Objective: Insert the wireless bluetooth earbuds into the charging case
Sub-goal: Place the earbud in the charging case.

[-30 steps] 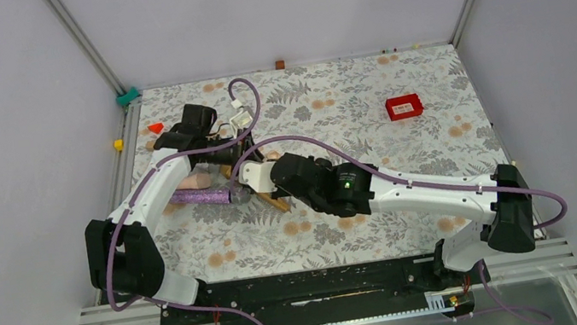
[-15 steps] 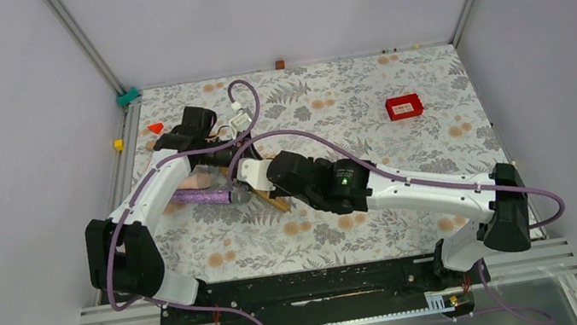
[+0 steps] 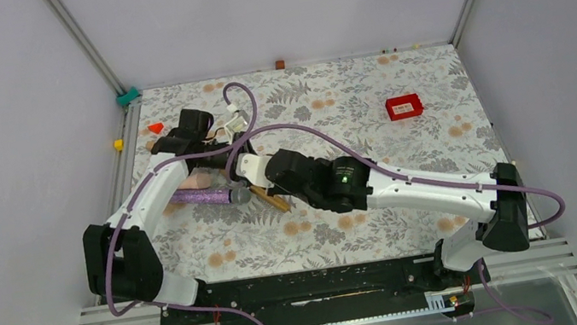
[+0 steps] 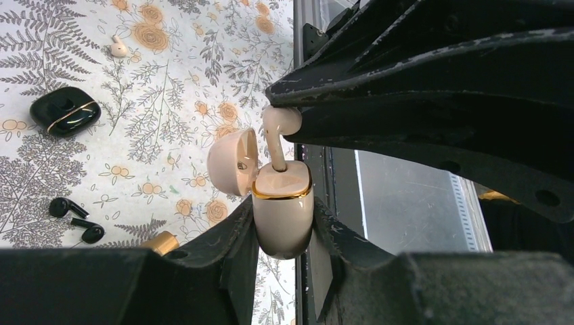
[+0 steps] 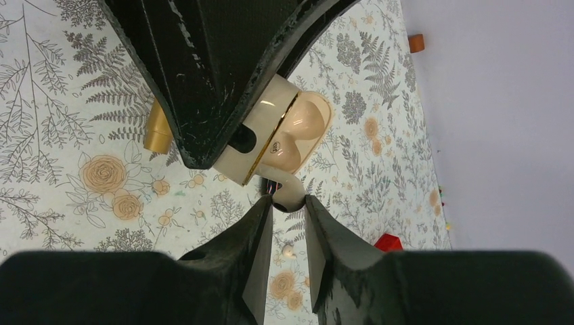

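A cream-pink charging case (image 4: 283, 210) with a gold rim is pinched upright in my shut left gripper (image 4: 283, 207), its lid (image 4: 230, 161) hinged open. A cream earbud (image 4: 279, 125) stands with its stem in the case. My right gripper (image 5: 288, 200) is easing open on that earbud's head (image 5: 290, 189), with both fingertips touching it. A glossy black charging case (image 4: 65, 110), closed, lies on the floral mat. Two black earbuds (image 4: 68, 206) lie loose near it. In the top view both grippers meet at the mat's left (image 3: 240, 151).
A second cream earbud (image 4: 119, 47) lies alone on the mat. A purple glitter microphone (image 3: 202, 197) and a wooden stick (image 3: 274, 202) lie below the grippers. A red box (image 3: 404, 106) sits far right, an orange cone (image 3: 156, 128) far left.
Both arms have shifted slightly to the left together. The right gripper's hold on the earbud has eased a little; the left grip is unchanged.
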`<state>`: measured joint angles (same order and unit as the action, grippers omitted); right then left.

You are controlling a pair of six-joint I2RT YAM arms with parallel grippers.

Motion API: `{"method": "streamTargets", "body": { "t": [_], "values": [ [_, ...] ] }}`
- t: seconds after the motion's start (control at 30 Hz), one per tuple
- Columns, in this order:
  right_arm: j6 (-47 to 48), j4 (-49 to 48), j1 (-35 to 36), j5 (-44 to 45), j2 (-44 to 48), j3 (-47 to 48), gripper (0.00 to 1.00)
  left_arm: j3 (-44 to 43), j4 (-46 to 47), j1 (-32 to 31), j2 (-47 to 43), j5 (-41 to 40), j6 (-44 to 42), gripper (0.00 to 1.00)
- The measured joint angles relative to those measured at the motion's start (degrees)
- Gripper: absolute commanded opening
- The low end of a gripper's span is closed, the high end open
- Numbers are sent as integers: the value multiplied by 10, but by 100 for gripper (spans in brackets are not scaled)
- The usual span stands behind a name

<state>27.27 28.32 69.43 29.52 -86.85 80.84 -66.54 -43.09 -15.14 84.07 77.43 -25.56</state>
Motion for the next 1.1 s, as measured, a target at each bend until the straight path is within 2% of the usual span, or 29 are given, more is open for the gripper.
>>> {"method": "streamTargets", "body": {
  "t": [0.43,0.6,0.7,0.77,0.97,1.1],
  "values": [
    [-11,25,3,-2,0,35,41,11,8,4,-9,7,-31,0],
    [-10,28,3,0,0,37,64,14,8,6,-9,9,-33,0],
    [-5,23,-2,3,9,32,89,14,8,16,-9,13,-34,0],
    [-7,16,-21,-7,31,16,99,14,8,30,-9,16,-34,0],
    [-30,9,-157,-90,135,-42,99,14,8,72,-20,9,-35,0],
    [-28,2,-185,-123,165,-70,94,11,8,88,-51,-4,-35,0]
  ]
}}
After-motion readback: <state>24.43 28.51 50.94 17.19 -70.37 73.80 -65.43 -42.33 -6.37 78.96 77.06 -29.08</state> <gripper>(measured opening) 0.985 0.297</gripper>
